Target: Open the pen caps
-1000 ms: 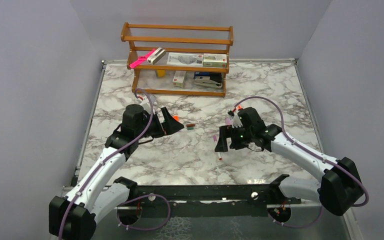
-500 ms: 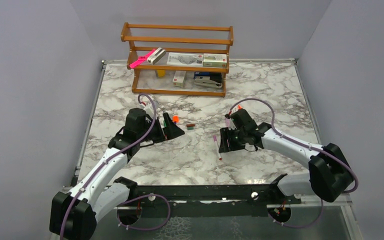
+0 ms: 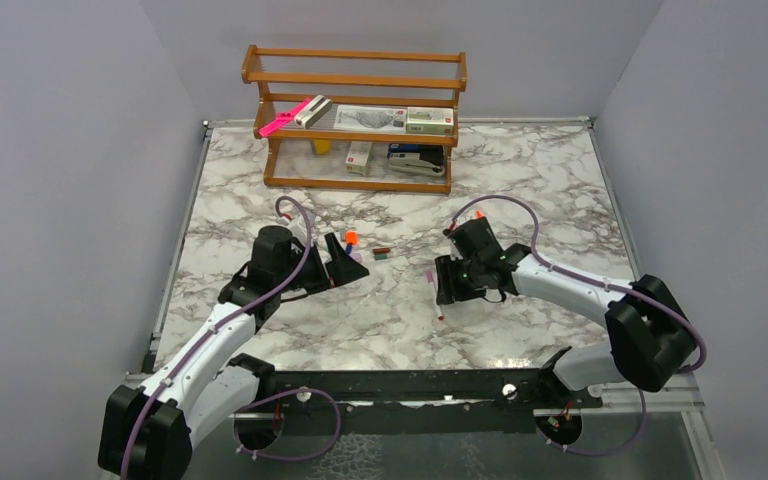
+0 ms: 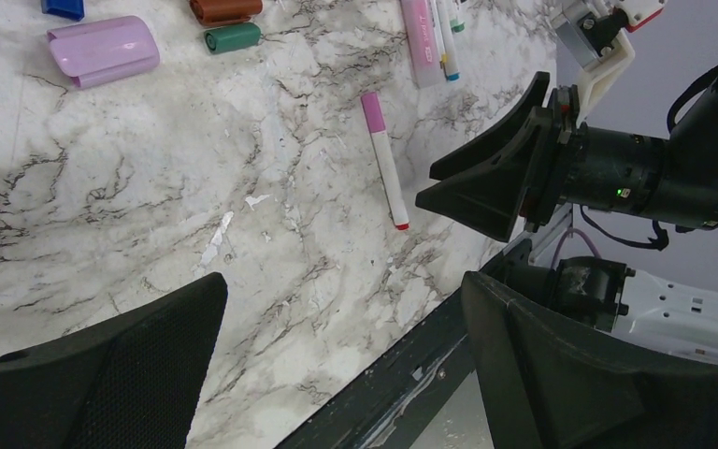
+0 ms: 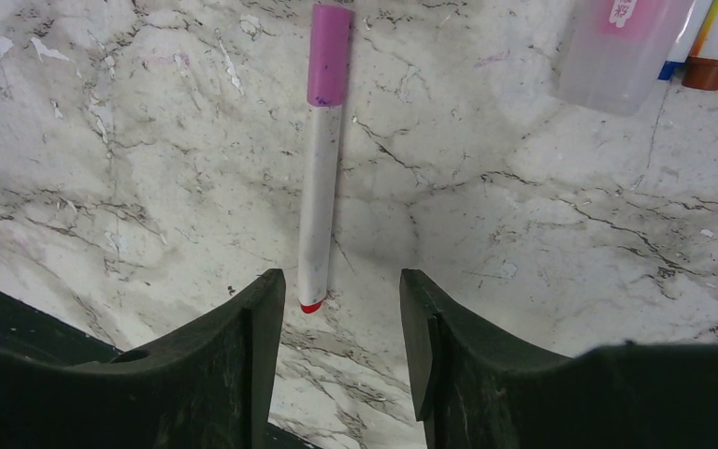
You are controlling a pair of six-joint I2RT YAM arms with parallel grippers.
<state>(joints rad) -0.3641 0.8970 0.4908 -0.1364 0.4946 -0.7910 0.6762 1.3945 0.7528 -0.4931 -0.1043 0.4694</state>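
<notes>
A white-barrelled marker (image 5: 320, 196) lies flat on the marble with its lilac-pink pen cap (image 5: 329, 56) on and pointing away from my right gripper. My right gripper (image 5: 341, 304) is low over the marker's red tail end, which lies just inside the left fingertip (image 5: 264, 299). Its jaws are apart and hold nothing. In the top view the marker (image 3: 433, 296) sits just left of my right gripper (image 3: 441, 284). My left gripper (image 4: 344, 285) is wide open and empty above the marble. Loose pen caps in green (image 4: 234, 37) and dark red (image 4: 225, 9) lie ahead of it.
A larger lilac cap-like piece (image 4: 103, 49) and a blue piece (image 4: 63, 7) lie near the loose caps. A clear pink-labelled case (image 5: 622, 47) and several markers lie beyond the right gripper. A wooden shelf (image 3: 360, 180) with small boxes stands at the back. The table's black front rail (image 4: 402, 374) is close.
My right gripper has moved down to the marker's tail, and its jaws have narrowed. My left arm has drawn slightly toward the near side, still wide open.
</notes>
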